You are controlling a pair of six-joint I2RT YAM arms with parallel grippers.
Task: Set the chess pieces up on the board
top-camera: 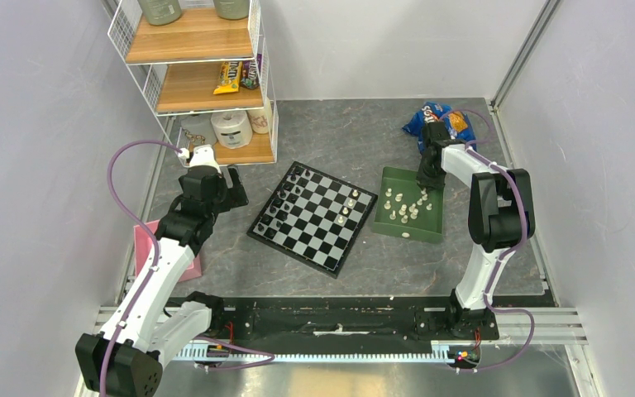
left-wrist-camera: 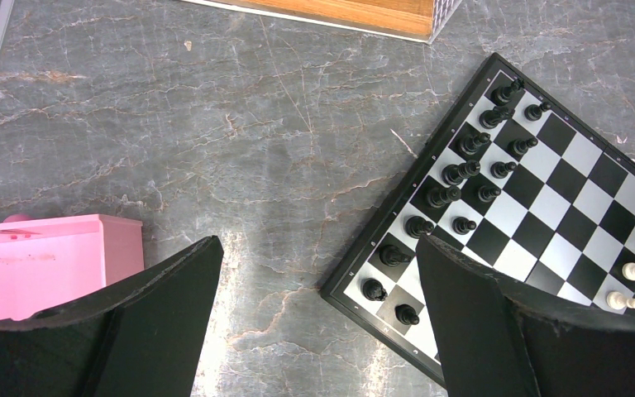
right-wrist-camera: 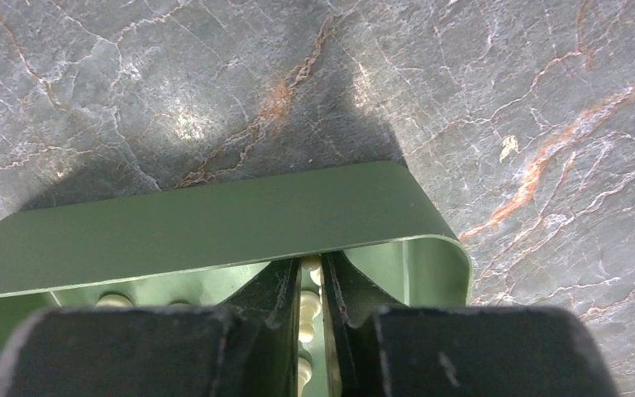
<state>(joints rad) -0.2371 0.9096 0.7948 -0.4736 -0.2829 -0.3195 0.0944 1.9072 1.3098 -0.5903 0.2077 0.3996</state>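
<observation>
1. While the right gripper [right-wrist-camera: 310, 269] reached into a corner of the tray [right-wrist-camera: 215, 223], its jaws stood narrow.
2. The white pieces [top-camera: 405, 208] stood loose in the tray; several more stood along the right side of the board [top-camera: 314, 219].
3. Black pieces [top-camera: 285, 198] lined the board's left side.
4. The left gripper [left-wrist-camera: 318, 248] hung wide open and empty over the table [left-wrist-camera: 215, 124], left of the board.
</observation>
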